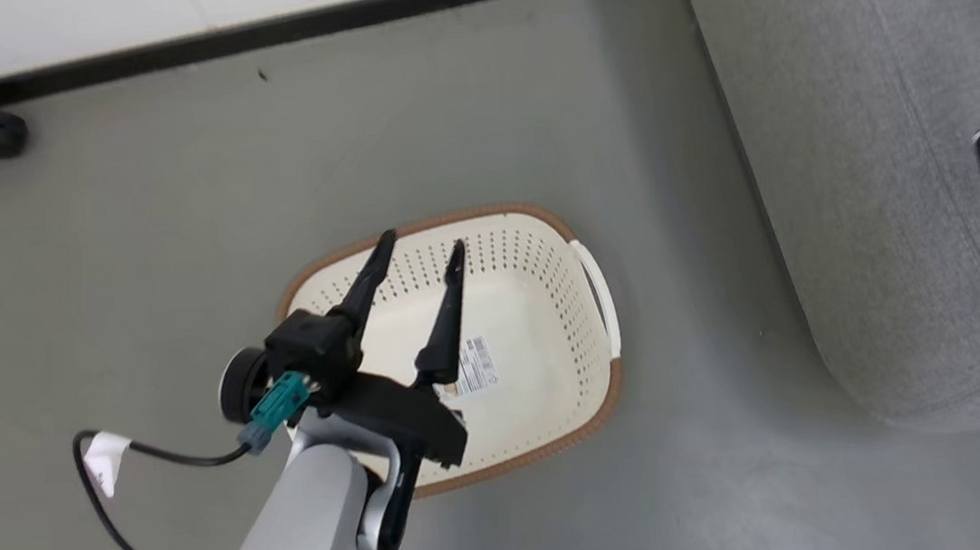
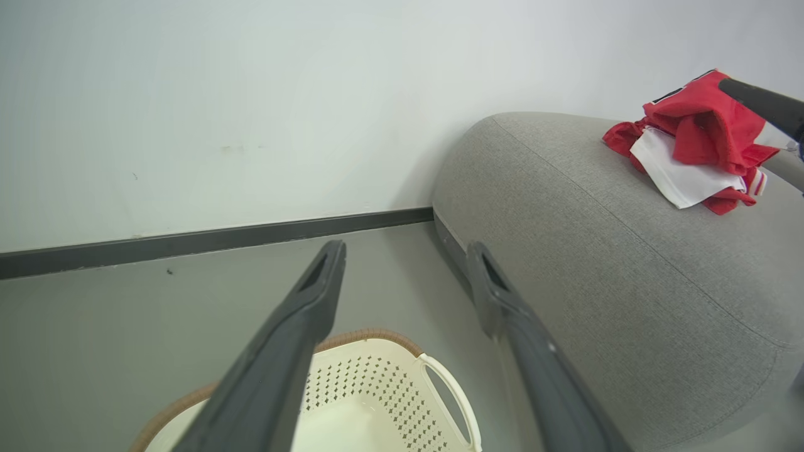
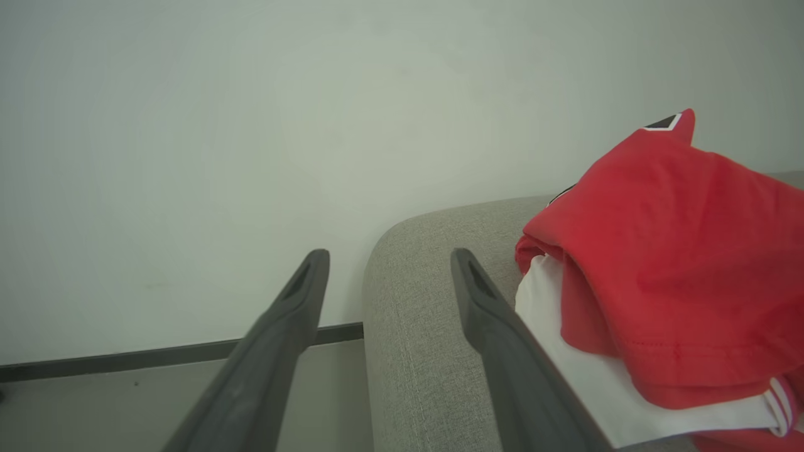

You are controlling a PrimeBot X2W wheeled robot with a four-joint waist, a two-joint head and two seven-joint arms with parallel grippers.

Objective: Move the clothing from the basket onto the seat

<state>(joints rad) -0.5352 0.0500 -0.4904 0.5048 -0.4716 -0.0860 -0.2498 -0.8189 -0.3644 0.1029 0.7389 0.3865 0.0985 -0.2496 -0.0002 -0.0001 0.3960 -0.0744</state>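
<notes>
Clothing (image 2: 697, 135): bunched in a red heap with white lining showing, on top of the seat (image 2: 597, 263), on the flat upper surface rather than the curved side. None is seen in the basket (image 1: 559, 240), where only a paper label (image 1: 479, 363) shows on the bottom. The basket is set on the grey floor (image 1: 178, 253) near the seat, presumably so the transfer is kept short.

Left gripper (image 1: 421, 241): jaws spread wide, nothing held. It is hung above the basket with its fingers pointed toward the wall. This is judged to be the pick position, though no garment is seen there to be picked.

Right gripper (image 3: 388, 256): jaws also spread wide, no fabric pinched between them. It is placed over the seat, just beside the heap. One finger is seen against the white lining; whether it touches cannot be told. Open fingers next to a loose pile are consistent with a drop-off spot.

Judgement: the task is taken as essentially done. Sliding off is not expected. If anything is checked, it should be the basket corner hidden behind the left arm.
</notes>
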